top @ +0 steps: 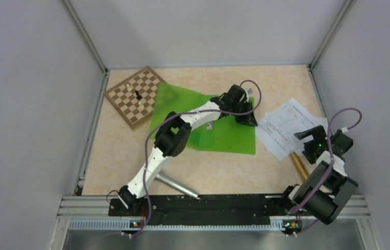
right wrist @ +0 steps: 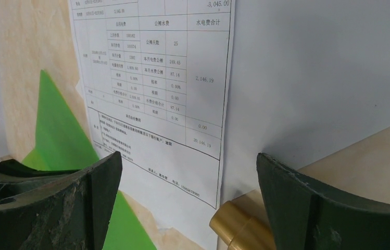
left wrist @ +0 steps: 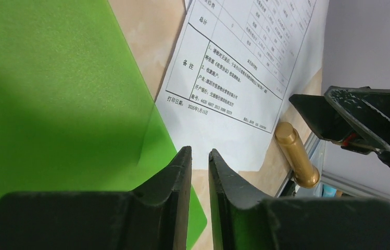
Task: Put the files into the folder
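The green folder lies flat in the middle of the table, also seen in the left wrist view and as a corner in the right wrist view. The files are white printed sheets lying just right of it, with one corner under its edge. My left gripper hovers over the folder's right edge; its jaws stand a narrow gap apart with nothing between them. My right gripper is wide open above the near corner of the sheets, holding nothing.
A brass cylinder lies at the sheets' near edge. A silver cylinder lies near the left arm's base. A brown chessboard with a few pieces sits at the back left, under the folder's corner.
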